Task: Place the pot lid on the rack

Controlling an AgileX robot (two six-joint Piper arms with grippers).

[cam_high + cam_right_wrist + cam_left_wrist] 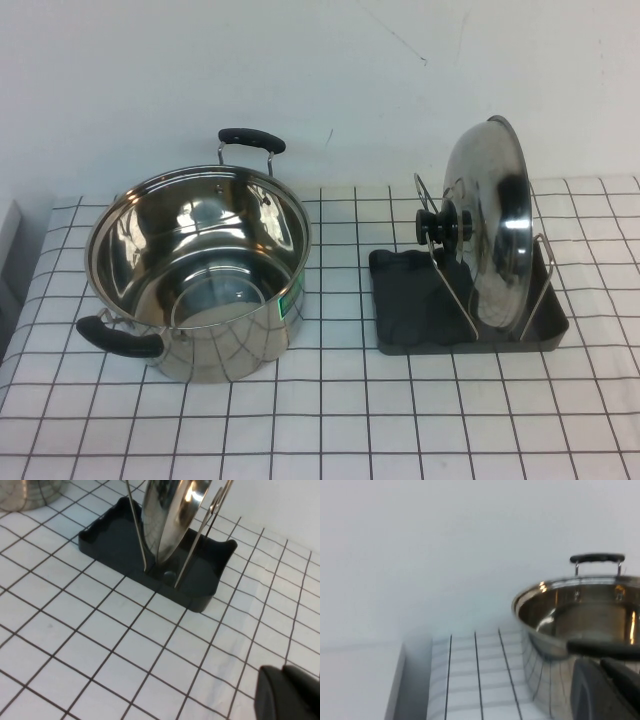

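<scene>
The shiny steel pot lid (490,220) stands on edge between the wire loops of the rack (400,320), its black knob (445,228) facing the pot. In the right wrist view the lid (170,515) sits in the dark grey rack tray (115,540). My right gripper (285,690) is shut and empty, well above the cloth, well apart from the rack. My left gripper (602,680) is shut and empty, well short of the pot's near black handle (605,649). Neither arm shows in the high view.
The deep steel pot (200,270) with two black side handles stands open on the checked cloth, left of the rack; it also shows in the left wrist view (580,610). A white wall runs behind the table. The cloth's left edge (20,300) lies beside the pot.
</scene>
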